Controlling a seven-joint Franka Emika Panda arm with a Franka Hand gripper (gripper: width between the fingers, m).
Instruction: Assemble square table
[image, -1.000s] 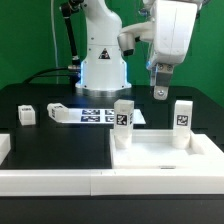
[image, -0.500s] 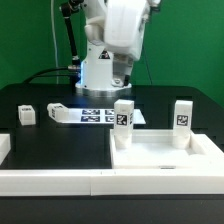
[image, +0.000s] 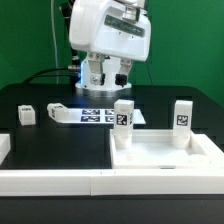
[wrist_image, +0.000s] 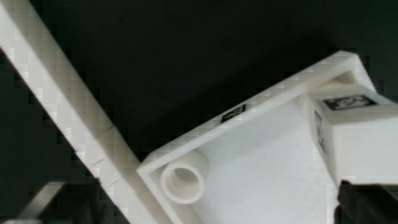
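Observation:
The white square tabletop (image: 165, 152) lies at the exterior view's front right, with its raised rim up. Two white tagged legs (image: 123, 116) (image: 182, 115) stand upright at its far corners. Two more legs (image: 26, 114) (image: 58, 111) lie loose on the black table at the left. My gripper (image: 108, 76) hangs open and empty above the tabletop's left side. In the wrist view the tabletop (wrist_image: 267, 150) shows a round hole (wrist_image: 183, 182) at a corner and a tagged leg (wrist_image: 347, 104).
Long white rails run along the table's front (image: 50, 181) and left edge (image: 4, 148); one crosses the wrist view (wrist_image: 71, 110). The robot's white base (image: 100, 62) stands behind the marker board. A black mat covers the table.
The arm has swung from above the right leg toward the exterior view's left, and now hangs over the tabletop's left side. The gripper stayed open. No part moved.

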